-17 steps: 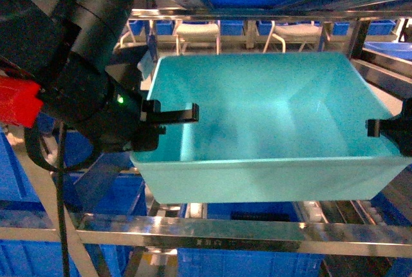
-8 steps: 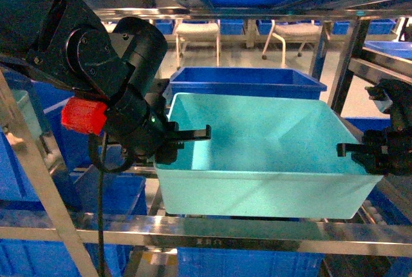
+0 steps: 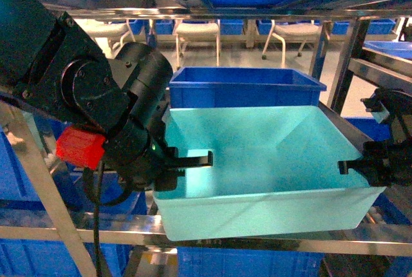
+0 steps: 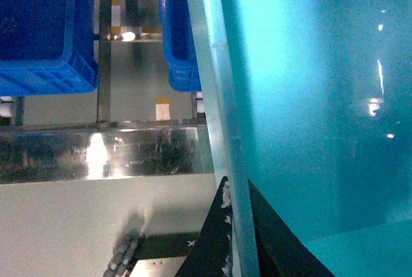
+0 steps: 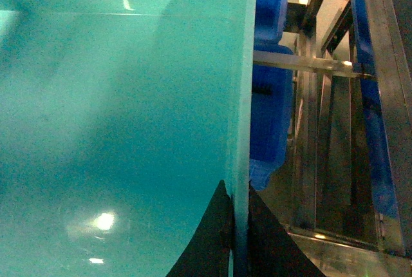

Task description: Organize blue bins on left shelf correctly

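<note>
Turquoise bin [image 3: 270, 161] pinched at both side walls, hanging just over the left shelf's [image 3: 212, 230] front crossbar.
Keep your left hand [image 3: 193, 159] and right hand [image 3: 353, 164] clamped on the thin rims and level it between them; its near edge dips. Smooth, tapered, shallow, empty; a royal-blue crate [image 3: 244, 87] sits just beyond.
</note>
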